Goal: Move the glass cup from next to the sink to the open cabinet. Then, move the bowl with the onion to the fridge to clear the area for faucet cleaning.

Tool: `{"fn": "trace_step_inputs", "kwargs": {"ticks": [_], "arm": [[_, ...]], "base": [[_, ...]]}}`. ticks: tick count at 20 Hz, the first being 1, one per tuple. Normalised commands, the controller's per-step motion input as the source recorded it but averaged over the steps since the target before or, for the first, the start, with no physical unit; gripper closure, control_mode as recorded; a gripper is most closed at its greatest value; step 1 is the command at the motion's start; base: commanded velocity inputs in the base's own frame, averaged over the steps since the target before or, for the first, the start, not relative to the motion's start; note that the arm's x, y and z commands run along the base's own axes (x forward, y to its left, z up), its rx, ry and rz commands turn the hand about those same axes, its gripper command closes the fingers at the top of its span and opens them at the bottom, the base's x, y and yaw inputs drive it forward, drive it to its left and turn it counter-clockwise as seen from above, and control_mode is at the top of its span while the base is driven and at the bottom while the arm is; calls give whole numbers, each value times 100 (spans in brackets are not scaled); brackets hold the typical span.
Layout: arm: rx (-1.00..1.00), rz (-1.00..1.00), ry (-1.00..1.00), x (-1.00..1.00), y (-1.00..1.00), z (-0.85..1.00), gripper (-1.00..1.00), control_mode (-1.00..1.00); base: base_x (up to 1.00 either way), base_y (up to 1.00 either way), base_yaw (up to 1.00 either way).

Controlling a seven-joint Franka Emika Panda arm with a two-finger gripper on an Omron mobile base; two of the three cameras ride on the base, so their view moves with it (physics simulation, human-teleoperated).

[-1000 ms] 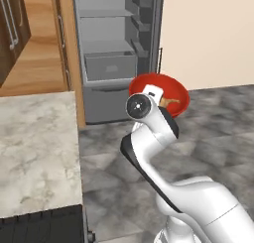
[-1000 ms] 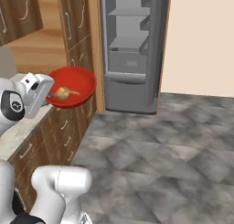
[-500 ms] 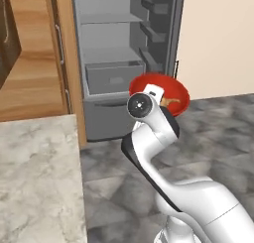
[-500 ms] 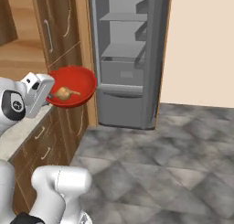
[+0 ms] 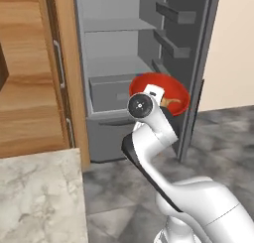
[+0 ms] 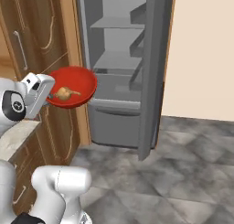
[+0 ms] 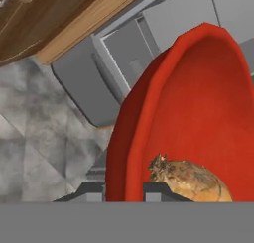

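- Gripper [image 7: 124,190]: closed on the near rim of the red bowl [image 7: 198,118]; in hand view one finger sits outside the wall, one inside. I read it as a firm pinch on the rim.
- Bowl [image 6: 73,87]: carried in the air at about fridge-drawer height, roughly level, off the counter [image 5: 39,197].
- Onion [image 6: 64,93]: inside the bowl, lying close to the gripped rim; nothing else in there. It's loose, so it can roll if I tilt.
- Fridge [image 5: 124,63]: door [image 6: 153,72] stands open. Shelves [image 6: 116,61] look bare, w/ a grey drawer [image 5: 111,91] below them. Door bins [image 5: 171,43] also look empty.
- Step in hand, as I judge it: bring the bowl to the fridge & set it on a shelf. Cup part not checkable from here.
- How to do it well: keep the wrist level so the onion stays put. Approach square to the opening, clear of the door edge and bins. Lower the bowl's base flat on the shelf before I release; a rim grip gives poor leverage, so go slow.
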Motion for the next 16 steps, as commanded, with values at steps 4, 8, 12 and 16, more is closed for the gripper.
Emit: {"fn": "trace_step_inputs", "kwargs": {"ticks": [4, 8, 12, 16], "arm": [[0, 0, 0, 0, 0, 0, 100, 100], [0, 0, 0, 0, 0, 0, 100, 100], [0, 0, 0, 0, 0, 0, 100, 100], [0, 0, 0, 0, 0, 0, 100, 100]], "base": [[100, 14, 0], [100, 12, 0], [100, 16, 0], [100, 16, 0]]}}
